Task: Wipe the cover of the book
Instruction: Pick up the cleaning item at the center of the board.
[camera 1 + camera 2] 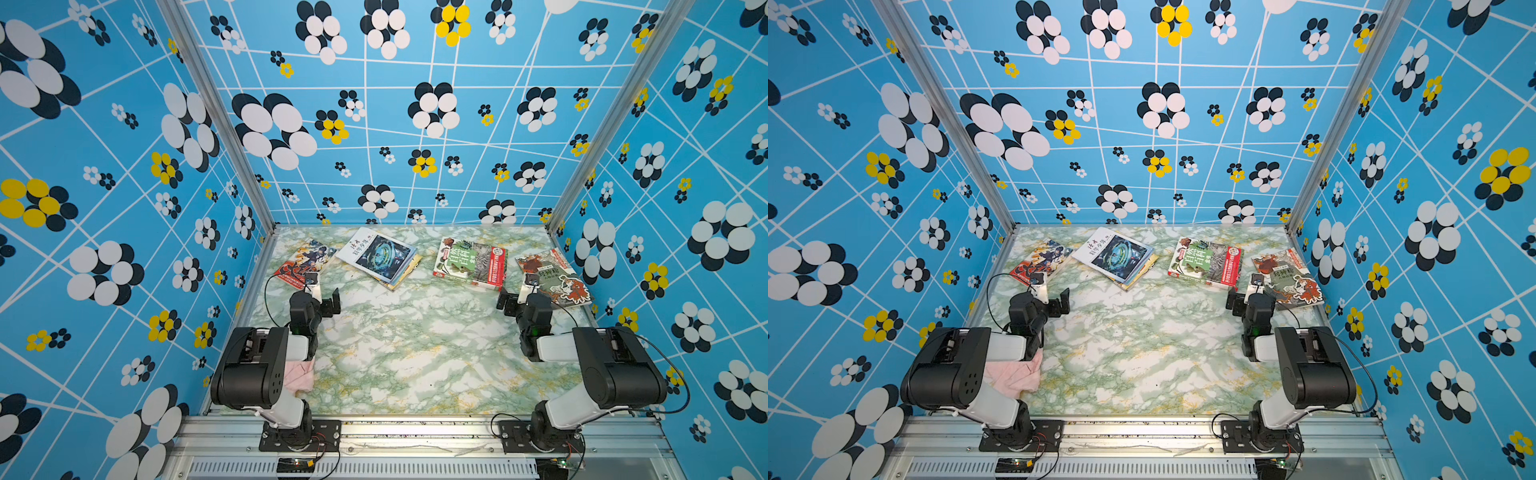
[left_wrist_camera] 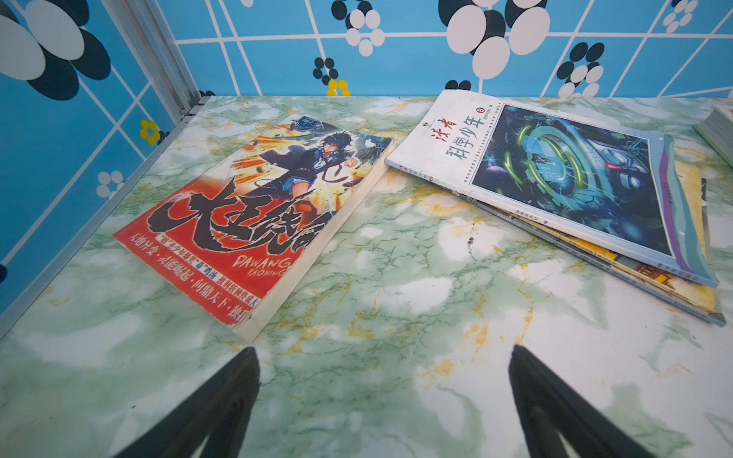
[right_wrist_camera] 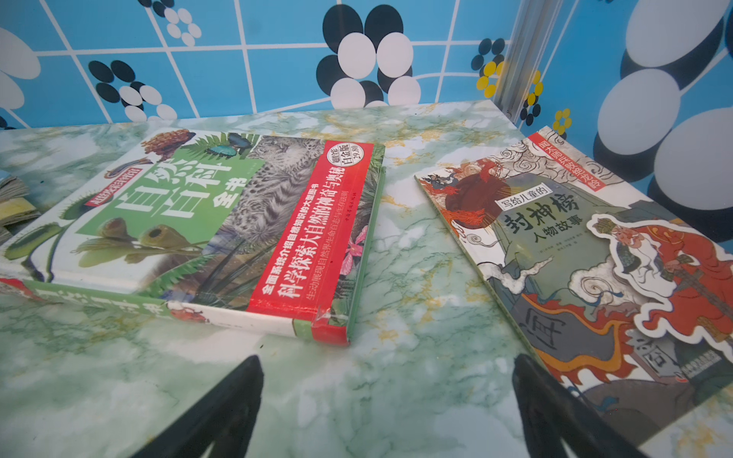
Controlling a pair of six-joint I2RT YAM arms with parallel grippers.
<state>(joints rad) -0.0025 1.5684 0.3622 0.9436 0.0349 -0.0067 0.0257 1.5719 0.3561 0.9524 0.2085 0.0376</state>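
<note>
- The left gripper (image 2: 382,353) and right gripper (image 3: 386,361) hover with jaws wide and empty, apparently ready to pick something up.
- The comic book (image 2: 246,222), magazine (image 2: 555,186), nature book (image 3: 222,226) and picture book (image 3: 595,269) lie flat, covers up for wiping, along the far side of the table (image 1: 415,353).
- The pink cloth (image 1: 300,376), half hidden under the left arm, is probably the wiper.

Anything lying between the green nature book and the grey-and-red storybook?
No, only bare marbled table separates the green nature book from the storybook; the right wrist view shows that gap plainly.
</note>
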